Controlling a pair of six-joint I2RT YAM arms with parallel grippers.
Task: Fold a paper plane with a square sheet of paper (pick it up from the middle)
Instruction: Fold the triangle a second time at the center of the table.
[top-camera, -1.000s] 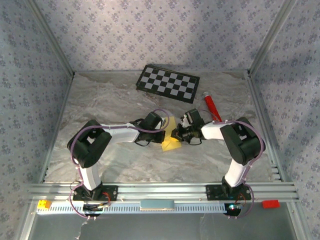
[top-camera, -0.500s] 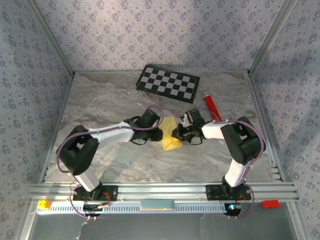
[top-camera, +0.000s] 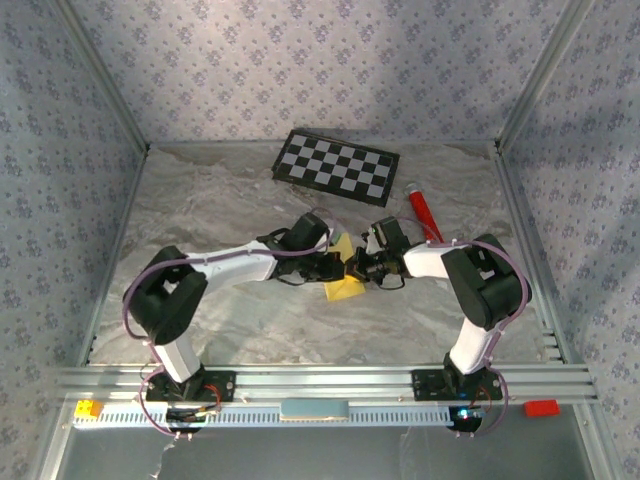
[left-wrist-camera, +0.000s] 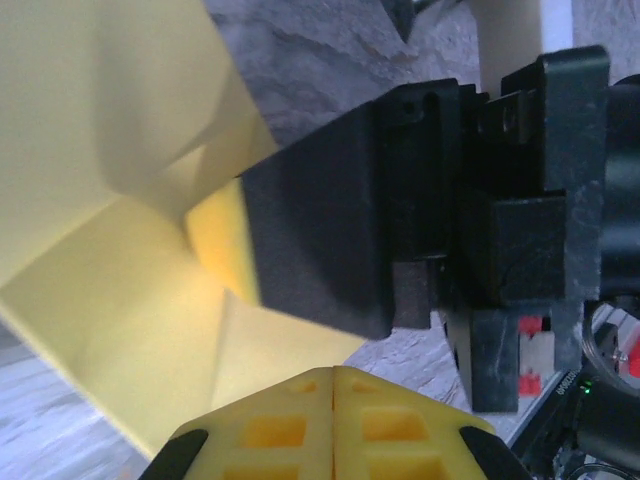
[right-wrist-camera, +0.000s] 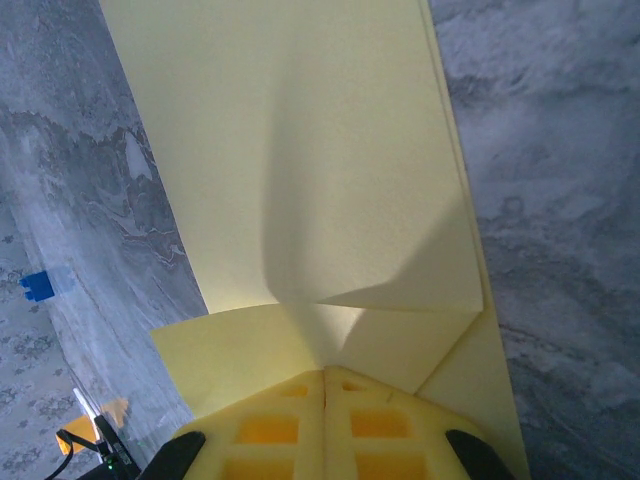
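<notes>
Overhead, found both arms bent inward and meeting nose to nose at the middle of the marbled table (top-camera: 200, 200). Saw the left gripper (top-camera: 333, 266) and the right gripper (top-camera: 356, 268) almost touching, with the sheet of paper (top-camera: 345, 290) visible between them and spilling toward the near edge as a small pale-yellow patch. Noted the checkerboard panel (top-camera: 337, 166) lying flat at the far side, well apart from the paper. Noted the red tube (top-camera: 421, 212) to the right of the panel, just beyond the right forearm.

Looked through the left wrist camera and found the yellow fingers (left-wrist-camera: 270, 435) pressed together, no gap along their seam, with the paper lying behind them: no pinch on it. Counted several creases and overlapping flaps, so already partly folded rather than flat. Saw the black body of the right gripper directly opposite, its dark finger clamped over a fold of the same sheet.

Looked through the right wrist camera and found those fingers (right-wrist-camera: 390, 430) likewise closed tight, pinching a corner of two folded layers. Saw the rest of the sheet stretching away from the pads as one long panel with a soft shadowed bend down its middle, grey marbled surface on both sides. Could not judge any contact between paper and table.
</notes>
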